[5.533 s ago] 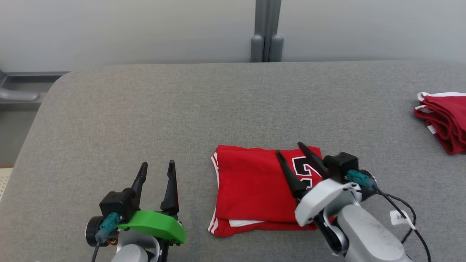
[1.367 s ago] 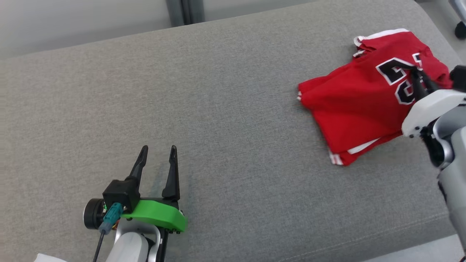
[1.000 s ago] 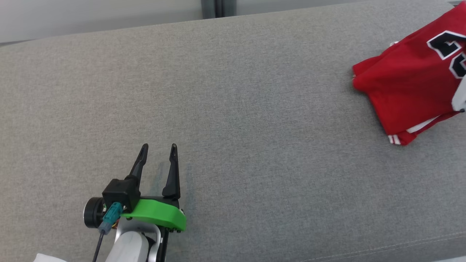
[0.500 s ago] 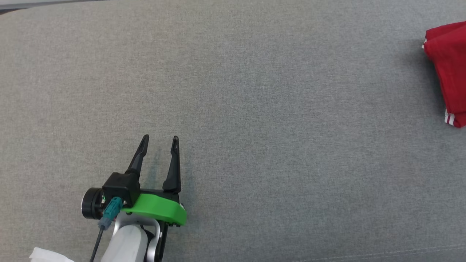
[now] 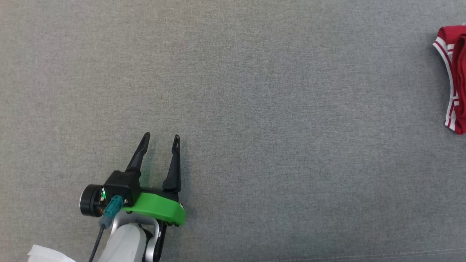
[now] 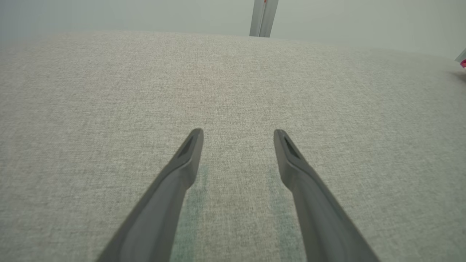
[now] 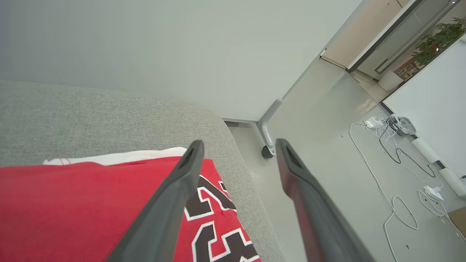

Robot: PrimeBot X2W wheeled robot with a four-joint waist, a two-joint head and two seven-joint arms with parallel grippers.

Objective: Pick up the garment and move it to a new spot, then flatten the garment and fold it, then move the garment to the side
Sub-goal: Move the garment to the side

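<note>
The fingers (image 7: 182, 174) of the right gripper (image 7: 238, 145) stood spread with nothing between them, as open as before. The red jersey was therefore not held. It lay folded on the grey bench (image 5: 255, 109) close to the rounded corner at the right-hand end, its black numerals facing up and a white-edged layer showing just beyond it. One finger crossed over the cloth in the right wrist view, but whether it touched the cloth could not be told.

In the head view a strip of red, white-striped cloth (image 5: 459, 72) sat at the far right edge. It could not be told whether this was the jersey itself or another garment under it. That view had swung since the earlier pictures, so the shift there was the camera's.

The left gripper (image 5: 161, 136) rested low over bare bench, well apart from the garment, its fingers (image 6: 182, 171) parted and empty as before.

Judged from this, the final step of moving the folded garment aside looked done. Only drawing the right arm clear without dragging the fold seemed left.
</note>
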